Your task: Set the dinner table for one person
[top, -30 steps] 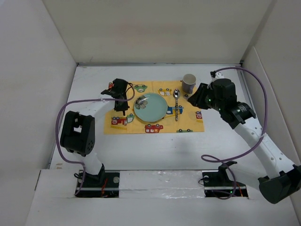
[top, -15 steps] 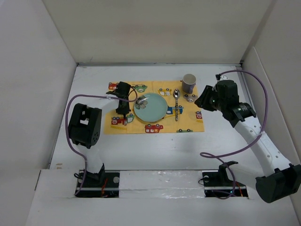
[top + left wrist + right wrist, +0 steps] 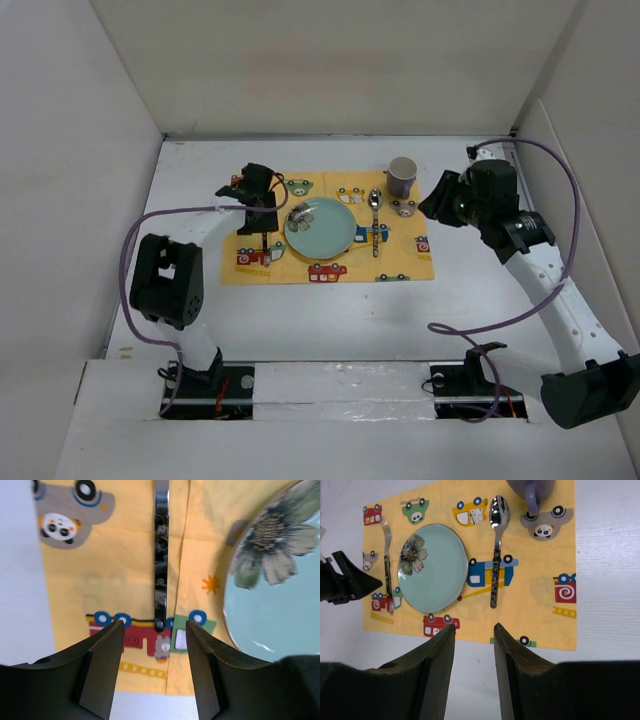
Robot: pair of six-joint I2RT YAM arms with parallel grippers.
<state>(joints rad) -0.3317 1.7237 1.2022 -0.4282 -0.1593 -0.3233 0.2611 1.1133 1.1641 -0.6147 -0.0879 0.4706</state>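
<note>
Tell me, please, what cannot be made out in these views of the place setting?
Fork: left wrist view, tines cut off by the top edge.
Mug: right wrist view, mostly cut off by the top edge; top external view, too small to show any contents.
Plate: left wrist view, right part cut off by the frame edge.

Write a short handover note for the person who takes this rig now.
Left gripper: open, empty, over the handle of the metal fork.
Right gripper: open, empty, raised near the right edge of the yellow cloth placemat on the white dinner table.
Done: fork lies left of the pale green round plate, metal spoon right of it, grey mug at the far right corner.
Left: probably only withdrawing both arms.
</note>
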